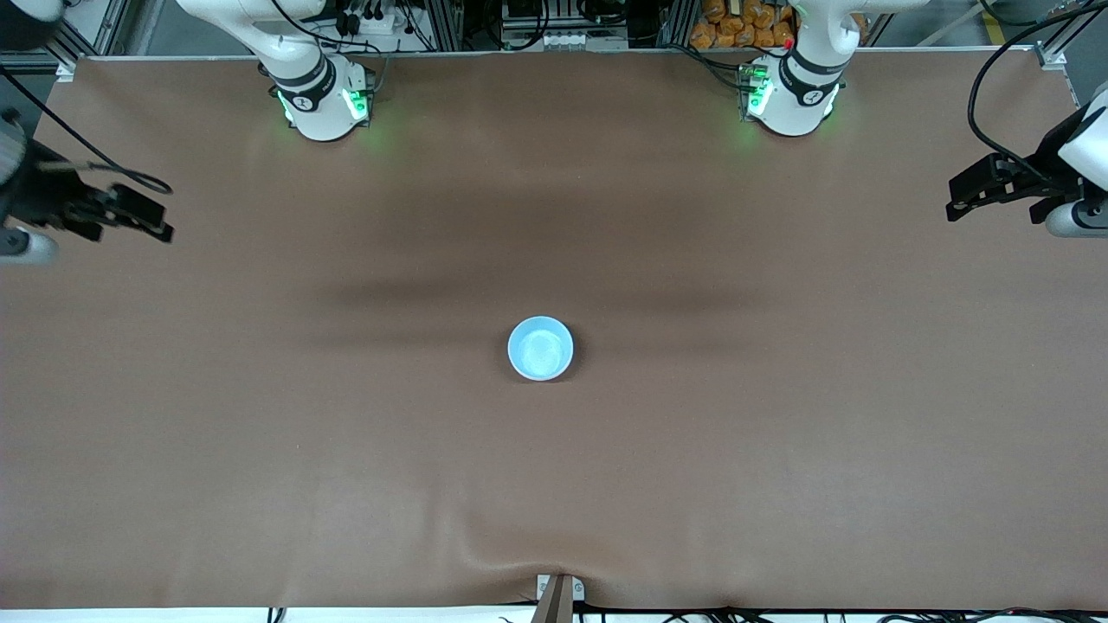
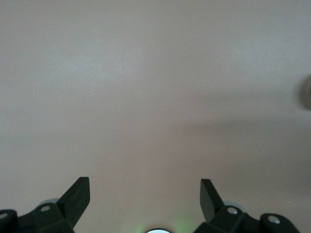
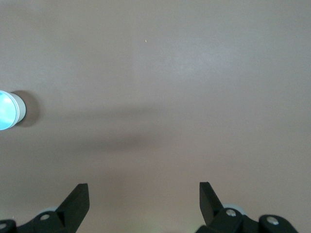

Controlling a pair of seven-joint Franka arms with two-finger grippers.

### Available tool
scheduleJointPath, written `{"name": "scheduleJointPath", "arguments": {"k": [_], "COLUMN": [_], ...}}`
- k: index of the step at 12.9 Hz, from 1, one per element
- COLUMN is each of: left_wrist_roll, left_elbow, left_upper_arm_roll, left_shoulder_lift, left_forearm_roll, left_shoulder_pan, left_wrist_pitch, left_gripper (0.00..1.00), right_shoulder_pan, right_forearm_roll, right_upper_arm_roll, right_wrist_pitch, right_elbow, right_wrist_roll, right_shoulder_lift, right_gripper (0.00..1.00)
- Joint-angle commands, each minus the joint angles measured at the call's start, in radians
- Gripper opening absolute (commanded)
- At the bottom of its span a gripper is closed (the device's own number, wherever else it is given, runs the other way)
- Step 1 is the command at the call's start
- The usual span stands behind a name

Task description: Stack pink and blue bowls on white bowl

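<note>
A light blue bowl [image 1: 540,348] stands upright in the middle of the brown table [image 1: 779,433]. At the edge of the right wrist view the blue bowl [image 3: 5,110] shows a pale whitish outer wall; whether that wall belongs to the white bowl I cannot tell. No pink bowl shows. My left gripper [image 1: 954,201] hangs open over the left arm's end of the table, its fingers [image 2: 77,196] wide apart over bare cloth. My right gripper [image 1: 164,221] hangs open over the right arm's end, holding nothing, fingers [image 3: 77,199] spread.
Both arm bases [image 1: 322,102] [image 1: 792,97] stand along the table's edge farthest from the front camera. A small bracket [image 1: 558,593] sits at the table's nearest edge, below the bowl. Cables trail from each wrist.
</note>
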Motion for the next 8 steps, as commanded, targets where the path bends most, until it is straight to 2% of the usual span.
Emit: {"name": "scheduleJointPath", "arguments": {"k": [1, 8], "left_wrist_roll": [0.011, 0.010], "left_elbow": [0.017, 0.017], "left_upper_arm_roll": [0.000, 0.000], "left_shoulder_lift": [0.004, 0.006], "left_forearm_roll": [-0.016, -0.016], "left_shoulder_pan": [0.001, 0.000], "left_wrist_pitch": [-0.009, -0.009], "left_gripper": [1.00, 1.00], "right_shoulder_pan": [-0.035, -0.031], "right_forearm_roll": [-0.027, -0.041], "right_upper_arm_roll": [0.026, 0.021], "right_wrist_pitch": [-0.045, -0.045], "right_elbow": [0.044, 0.042], "right_wrist_roll": [-0.049, -0.049], "right_shoulder_lift": [0.009, 0.010], "right_gripper": [1.00, 1.00]}}
